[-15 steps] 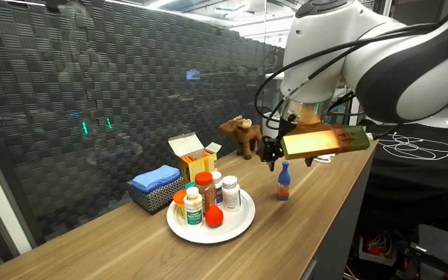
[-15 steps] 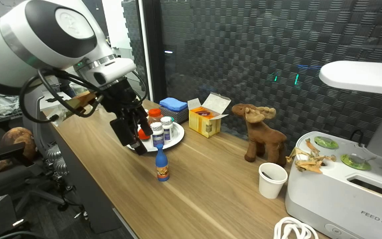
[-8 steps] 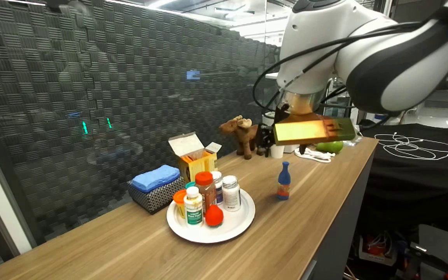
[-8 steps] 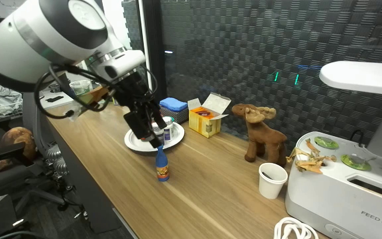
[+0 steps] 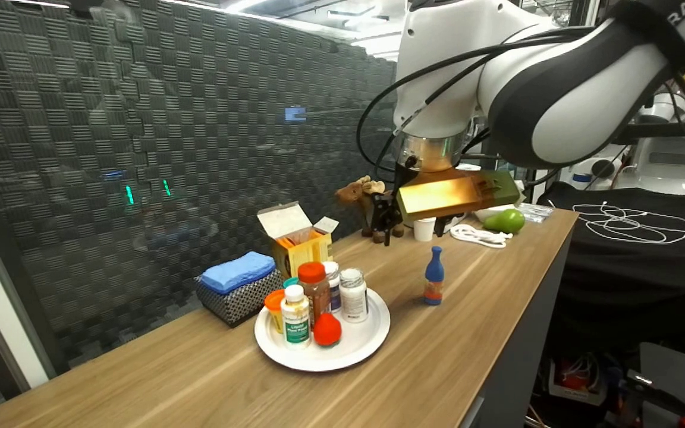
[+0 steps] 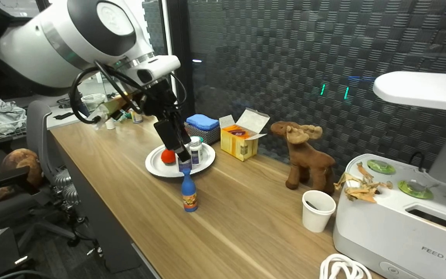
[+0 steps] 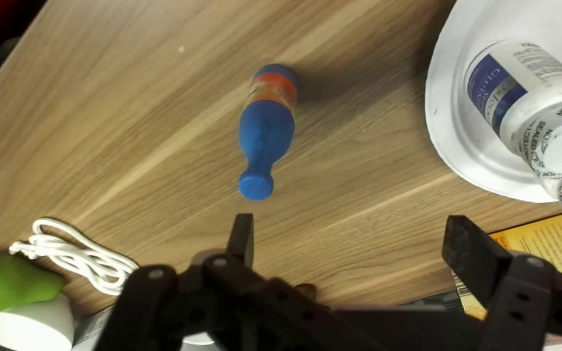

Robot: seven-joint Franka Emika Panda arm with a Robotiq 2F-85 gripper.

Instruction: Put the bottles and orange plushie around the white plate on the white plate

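Four bottles (image 5: 314,292), one orange-lidded tub (image 5: 275,302) and the orange plushie (image 5: 327,330) sit on the white plate (image 5: 366,342), lower centre in an exterior view; that share is judged done; beyond the plate, right of centre, one blue bottle (image 5: 434,278) stands upright on the wooden counter (image 5: 211,380); judged the piece left; the gripper (image 7: 349,238) hovers above, released, its jaws spread and nothing between them; farther small containers (image 6: 136,117), upper left in an exterior view, are too small to identify.

Writing: white-capped bottle (image 5: 295,318), "Liquid Plant Food"; white bottle (image 7: 510,92), upper right in the wrist view, "SEALED" and a clipped "GLUTA"; blue bottle, nothing legible; white planter (image 6: 397,228), lower right in an exterior view, "FEED ME!".
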